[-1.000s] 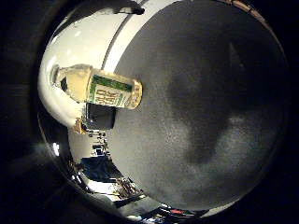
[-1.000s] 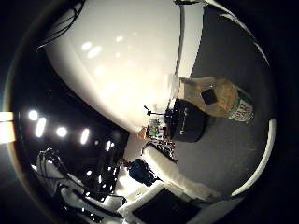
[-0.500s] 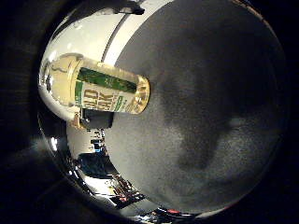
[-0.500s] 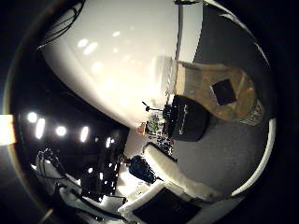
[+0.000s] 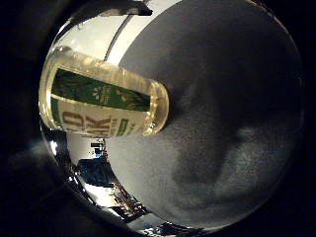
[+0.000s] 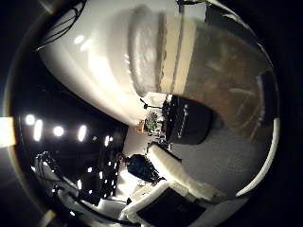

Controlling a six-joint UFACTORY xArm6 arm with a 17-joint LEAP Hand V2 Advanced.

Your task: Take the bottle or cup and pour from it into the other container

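A clear plastic bottle (image 5: 103, 98) with pale yellow liquid and a green and white label stands on the grey table top (image 5: 222, 98). It fills a large part of both palm views, so it is close to the palm of my right hand. In the thumb side view the bottle (image 6: 199, 61) looms large and blurred, with its ribbed neck towards the white wall. Just beyond it a black boxy container (image 6: 189, 120) stands on the same surface. A dark part of the hand shows at the top edge of the little finger side view.
A white wall (image 6: 94, 61) rises behind the table. The table's pale edge (image 6: 265, 156) runs past the black container. Beyond it lie a dark room with ceiling lights (image 6: 57, 130) and white furniture (image 6: 175, 172).
The bottle has grown much larger in both views over the last second. The palm has moved in close to it, and the bottle still stands in place on the table.
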